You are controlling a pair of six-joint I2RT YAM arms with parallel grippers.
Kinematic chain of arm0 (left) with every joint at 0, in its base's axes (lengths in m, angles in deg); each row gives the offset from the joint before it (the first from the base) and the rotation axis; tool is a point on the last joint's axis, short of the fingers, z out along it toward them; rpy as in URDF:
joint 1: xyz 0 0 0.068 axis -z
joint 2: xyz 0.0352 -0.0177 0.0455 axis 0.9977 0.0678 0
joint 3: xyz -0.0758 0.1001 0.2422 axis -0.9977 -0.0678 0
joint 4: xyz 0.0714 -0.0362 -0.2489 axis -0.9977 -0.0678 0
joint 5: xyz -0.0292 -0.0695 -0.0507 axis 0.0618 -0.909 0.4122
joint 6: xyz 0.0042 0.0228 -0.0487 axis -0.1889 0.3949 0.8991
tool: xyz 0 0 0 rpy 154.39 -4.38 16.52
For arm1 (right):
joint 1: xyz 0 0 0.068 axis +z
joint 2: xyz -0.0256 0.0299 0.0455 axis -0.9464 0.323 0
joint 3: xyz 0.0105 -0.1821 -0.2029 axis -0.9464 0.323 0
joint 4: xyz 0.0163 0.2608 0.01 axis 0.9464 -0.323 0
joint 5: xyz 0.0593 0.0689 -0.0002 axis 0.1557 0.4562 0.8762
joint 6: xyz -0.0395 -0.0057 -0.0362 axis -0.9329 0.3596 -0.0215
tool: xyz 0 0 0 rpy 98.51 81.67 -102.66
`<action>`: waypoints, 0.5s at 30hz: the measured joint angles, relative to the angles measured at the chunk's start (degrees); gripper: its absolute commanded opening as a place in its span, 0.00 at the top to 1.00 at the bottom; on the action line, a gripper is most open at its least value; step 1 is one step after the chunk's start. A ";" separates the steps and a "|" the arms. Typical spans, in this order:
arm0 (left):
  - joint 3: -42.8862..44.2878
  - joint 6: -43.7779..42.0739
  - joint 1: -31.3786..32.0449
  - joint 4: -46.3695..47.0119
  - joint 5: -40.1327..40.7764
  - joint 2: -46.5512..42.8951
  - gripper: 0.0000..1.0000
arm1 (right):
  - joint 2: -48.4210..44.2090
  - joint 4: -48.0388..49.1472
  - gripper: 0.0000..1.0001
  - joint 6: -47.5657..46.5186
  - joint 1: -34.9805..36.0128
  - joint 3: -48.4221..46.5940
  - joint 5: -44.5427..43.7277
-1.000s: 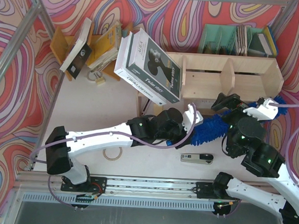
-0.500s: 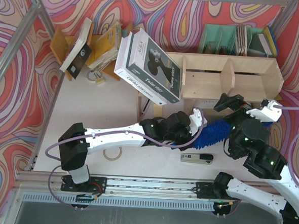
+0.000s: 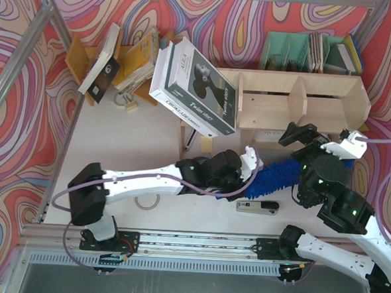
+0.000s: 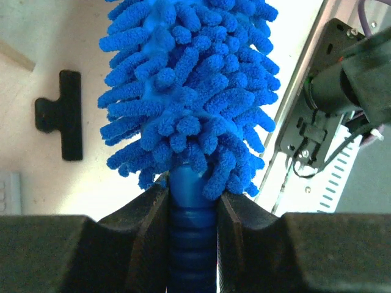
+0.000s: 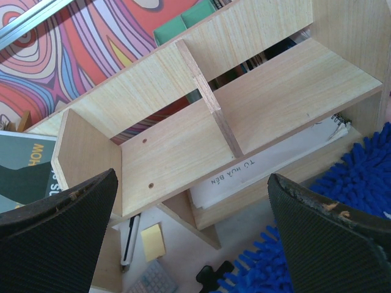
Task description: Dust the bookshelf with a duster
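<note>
The bookshelf is a low plywood unit with upright dividers at the back right; the right wrist view looks down on its two levels. The bright blue fluffy duster lies in front of it, pointing right, its far end hidden under the right arm. My left gripper is shut on the duster's ribbed blue handle, just behind the shaggy head. My right gripper hovers open above the shelf's front edge, over the duster's strands, holding nothing.
A large boxed book leans on the shelf's left end. A green file organizer stands behind the shelf, an orange book stand at back left. A tape roll, a stapler, a black clip and a yellow note lie on the table.
My left arm pushed right with the duster, then drew back a little to the left. The right gripper stayed open.
</note>
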 measured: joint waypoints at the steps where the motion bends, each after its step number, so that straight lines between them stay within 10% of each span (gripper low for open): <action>1: -1.05 0.02 0.07 -0.11 0.04 -1.55 1.00 | 0.00 0.02 0.01 0.00 0.00 -0.02 0.00; 15: -8.66 1.51 2.08 -7.96 1.38 -28.55 1.00 | 0.00 0.50 0.01 -1.99 0.00 -1.11 0.04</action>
